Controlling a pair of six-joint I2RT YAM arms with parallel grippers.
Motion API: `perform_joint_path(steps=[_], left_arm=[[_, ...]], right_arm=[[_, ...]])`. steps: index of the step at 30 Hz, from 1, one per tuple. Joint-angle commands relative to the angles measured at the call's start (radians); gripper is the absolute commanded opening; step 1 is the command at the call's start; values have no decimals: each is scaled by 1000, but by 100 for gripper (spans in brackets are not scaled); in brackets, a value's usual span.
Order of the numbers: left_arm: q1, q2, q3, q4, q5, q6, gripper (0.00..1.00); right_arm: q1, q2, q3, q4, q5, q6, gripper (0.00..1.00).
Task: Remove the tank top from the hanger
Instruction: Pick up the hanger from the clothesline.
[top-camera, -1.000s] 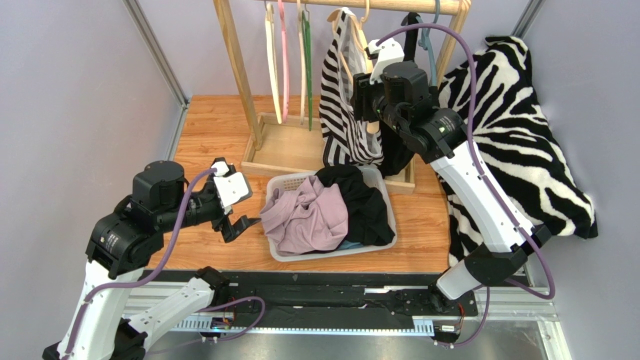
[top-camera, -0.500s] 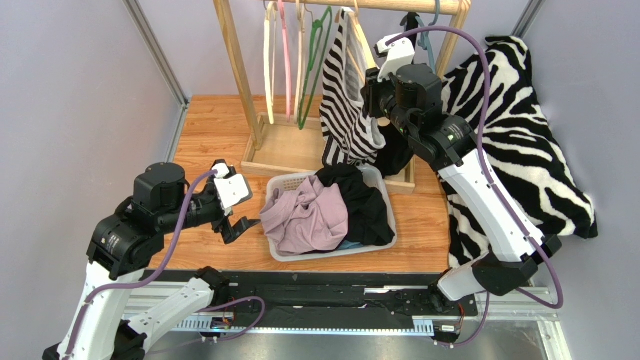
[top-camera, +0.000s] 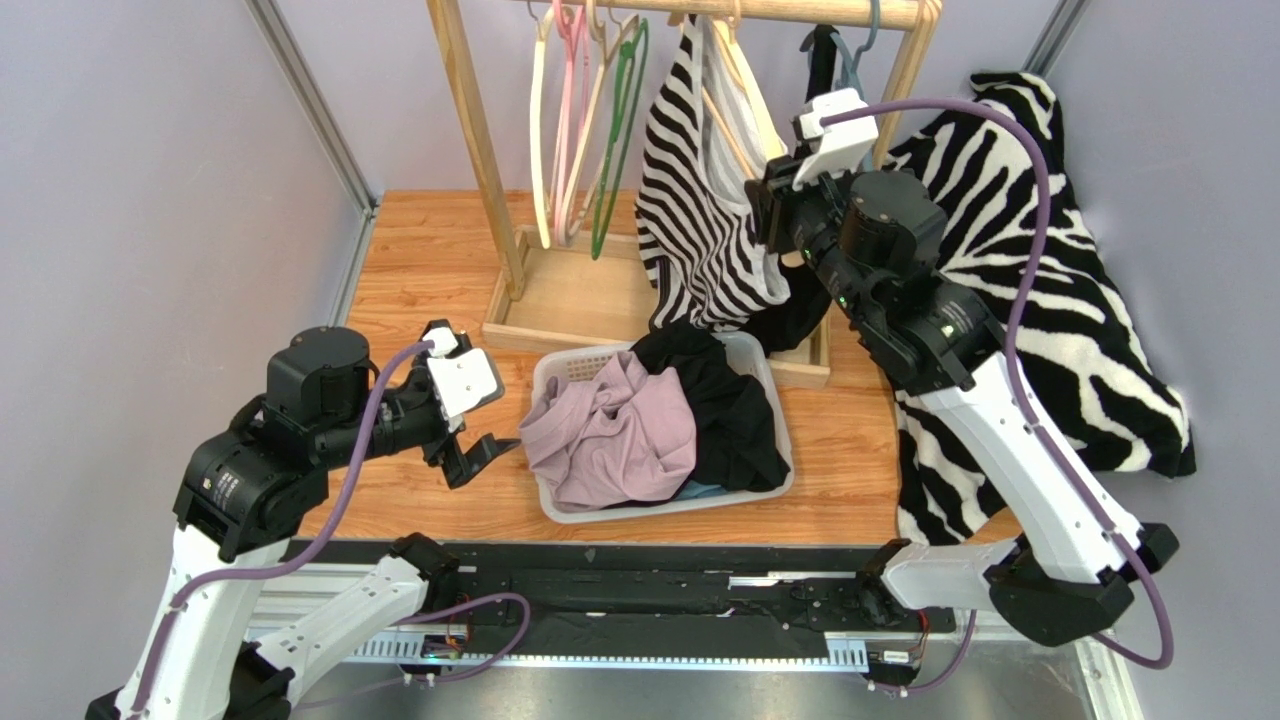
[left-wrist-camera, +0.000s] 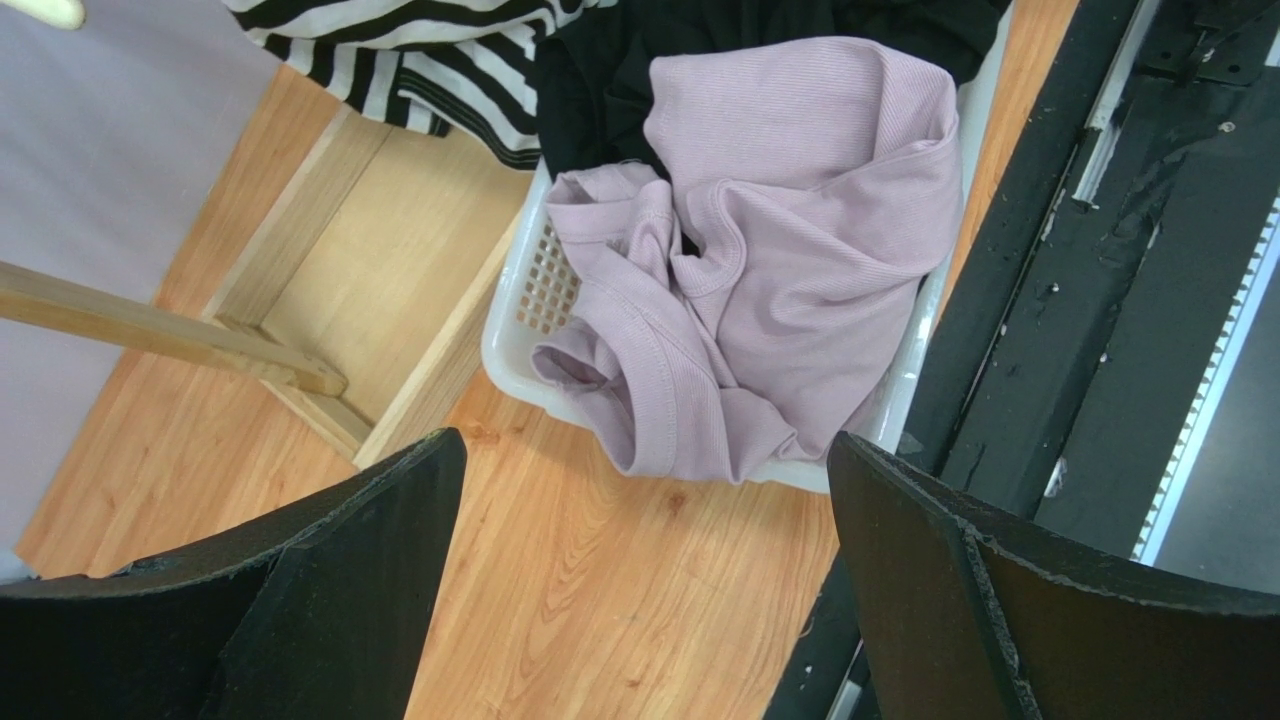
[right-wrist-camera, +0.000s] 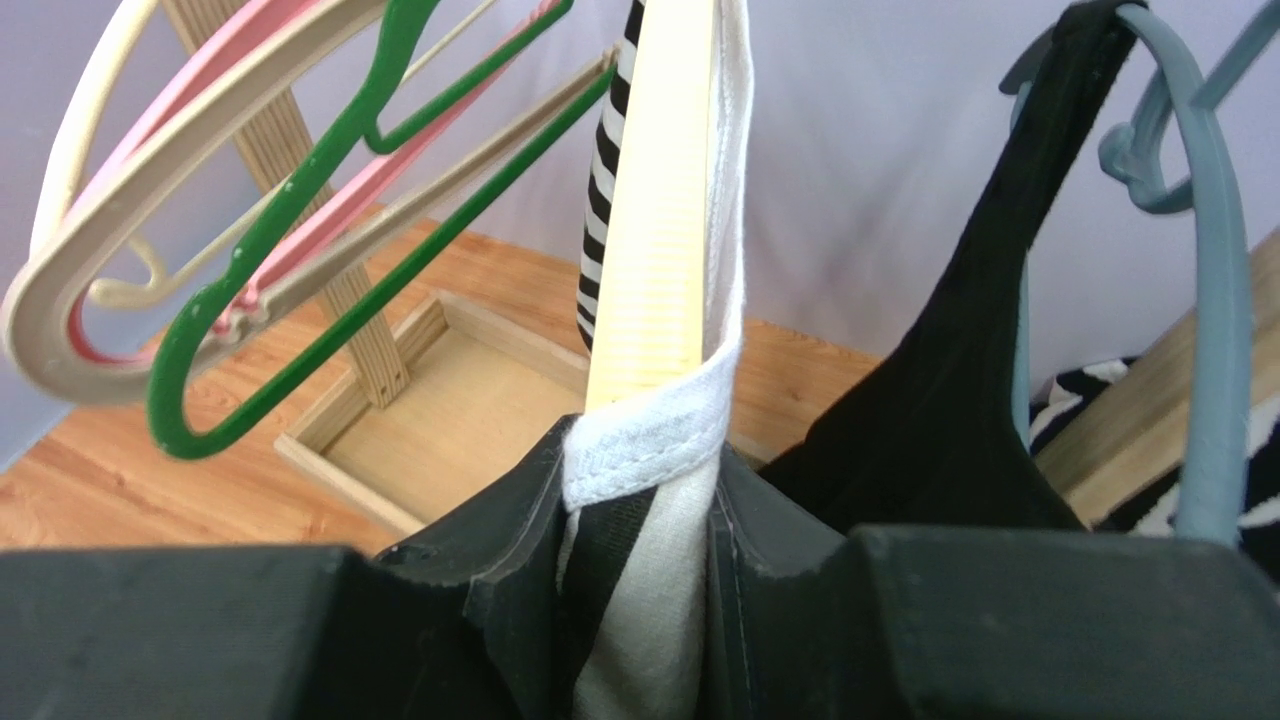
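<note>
Right hand (top-camera: 780, 210) has shifted a little and closed on the rack-hung tank top (top-camera: 694, 225); jaws pinch its white strap just under the cream hanger (right-wrist-camera: 658, 195), probably still threaded. Hanger hook cut off above. Left hand (top-camera: 478, 447) gapes wide beside basket (top-camera: 564, 372).

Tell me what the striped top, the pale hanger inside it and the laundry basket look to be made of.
Striped top: soft matte knit, probably cotton; it drapes, and its white trim shows stitching.
Pale hanger: likely light wood, smooth, faint lengthwise lines; could be plastic.
Laundry basket: white plastic, with moulded holes in its wall.
</note>
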Motion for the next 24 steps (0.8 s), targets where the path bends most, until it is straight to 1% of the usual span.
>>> perform_joint_path(steps=[1,6,7,10,11,14,15,16,17,20,21,22,24], left_arm=[[7,1,11,36,-7,-5,99],[4,16,34,62,-44,-26,99],[7,16,37,67,-58,-32,99],[13,19,37,99,-113,-60,99],[15,19,36,109,-128,-63,99],[21,24,31,123,-138,-80,99],[23,24,34,123,-135,-84,99],[24,27,34,122,-133,-84,99],[26,28,34,122,-132,-84,99],[27,27,39,116,-125,-78,99],[27,27,39,113,-125,-77,99],[27,27,39,111,-125,-74,99],[27,25,42,108,-121,-74,99]], right_arm=[[9,-95,22,-110,-33,12,0],[11,-199,35,-280,-154,29,0],[11,-208,55,-355,-221,28,0],[9,-222,182,-481,-332,21,0],[11,-231,240,-491,-351,18,0],[11,-286,295,-447,-457,14,0],[11,-300,315,-421,-501,18,0],[8,-323,326,-366,-518,21,0],[9,-328,341,-348,-539,21,0],[11,-294,450,-336,-647,32,0],[9,-282,479,-333,-714,32,0],[9,-271,516,-327,-737,67,0],[9,-256,530,-293,-788,89,0]])
